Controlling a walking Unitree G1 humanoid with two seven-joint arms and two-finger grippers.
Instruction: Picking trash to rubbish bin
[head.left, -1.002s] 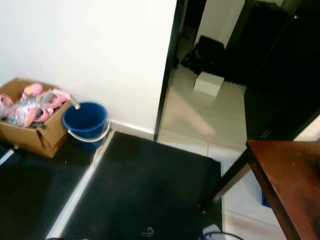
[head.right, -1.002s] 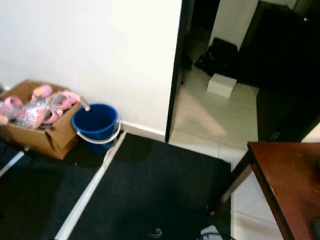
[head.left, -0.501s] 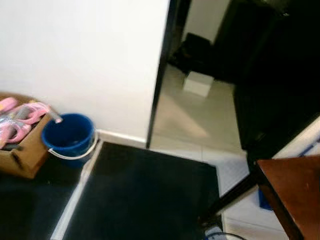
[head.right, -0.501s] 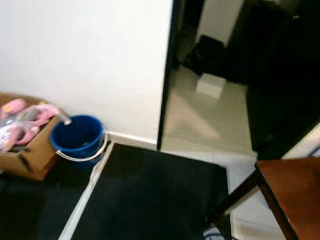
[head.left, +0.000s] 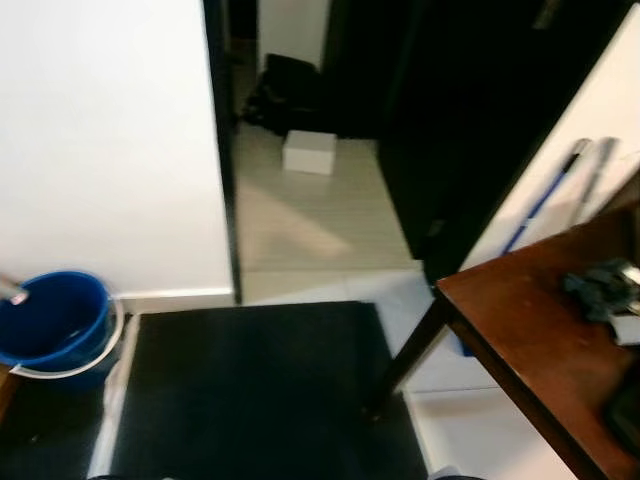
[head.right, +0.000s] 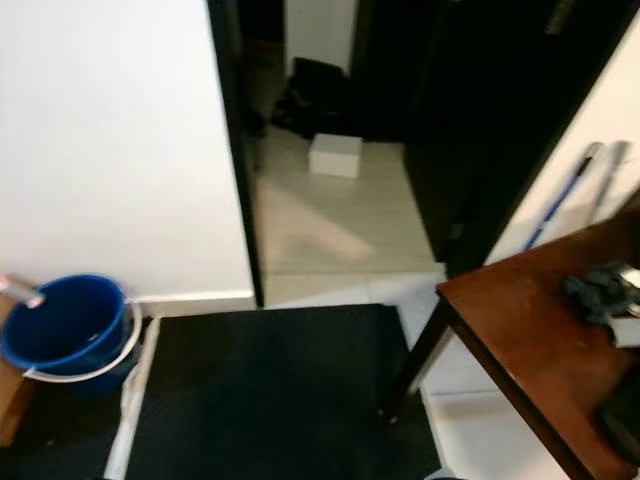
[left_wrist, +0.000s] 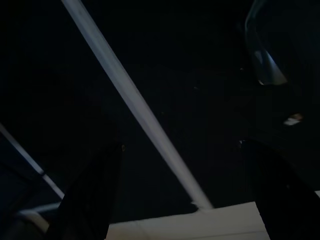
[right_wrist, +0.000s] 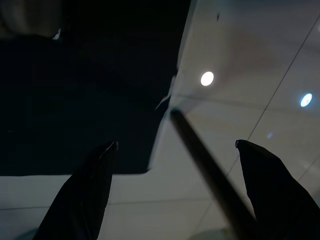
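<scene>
A blue bucket (head.left: 50, 325) with a white handle stands on the floor by the white wall at the far left. On the brown table (head.left: 520, 340) at the right lie a dark crumpled thing (head.left: 600, 285) and a small white item (head.left: 628, 328). My left gripper (left_wrist: 180, 144) hangs open over the dark mat and its white stripe (left_wrist: 135, 105). My right gripper (right_wrist: 176, 144) hangs open over the pale tiles at the mat's edge, with a dark table leg (right_wrist: 210, 170) below it. Neither holds anything.
A black mat (head.left: 250, 390) covers the floor in front of me. Beyond a dark door frame (head.left: 222, 150), a tiled passage holds a white box (head.left: 308, 152) and a black bag (head.left: 285, 90). A blue-handled mop (head.left: 545, 200) leans on the right wall.
The camera has swung to the right: the cardboard box has almost left the picture, the bucket has slid to the left edge, and the table top with its items has come into view.
</scene>
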